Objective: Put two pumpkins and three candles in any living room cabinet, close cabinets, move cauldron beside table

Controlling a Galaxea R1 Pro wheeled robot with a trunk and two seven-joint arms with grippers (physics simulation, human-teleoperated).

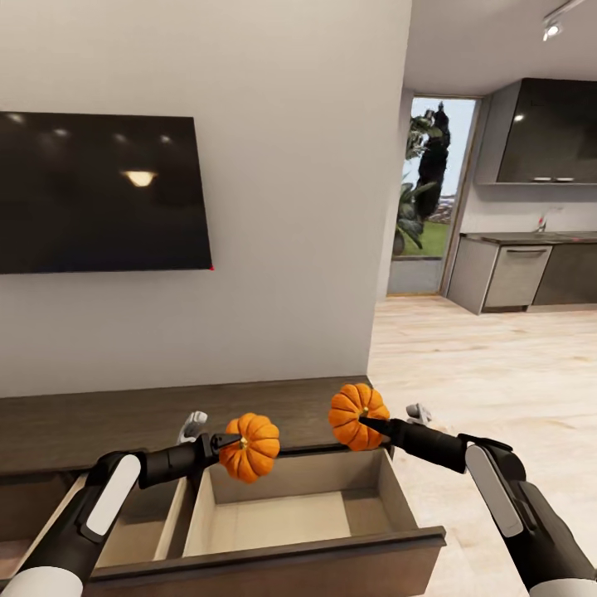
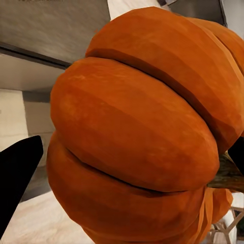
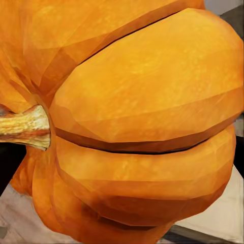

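Counts as I read them from the operator's station. Pumpkins: two, one point(image 1: 251, 448) clamped in my left gripper point(image 1: 230, 441), one point(image 1: 355, 415) clamped in my right gripper point(image 1: 371, 424). Grippers: two. Arms: two. Cabinet point(image 1: 149, 414): one long dark unit, with two pulled-out drawers that I can count, one point(image 1: 307, 506) below and between the grippers, one point(image 1: 149, 514) below the left gripper. Wall screens: one point(image 1: 99, 191), above the left gripper.
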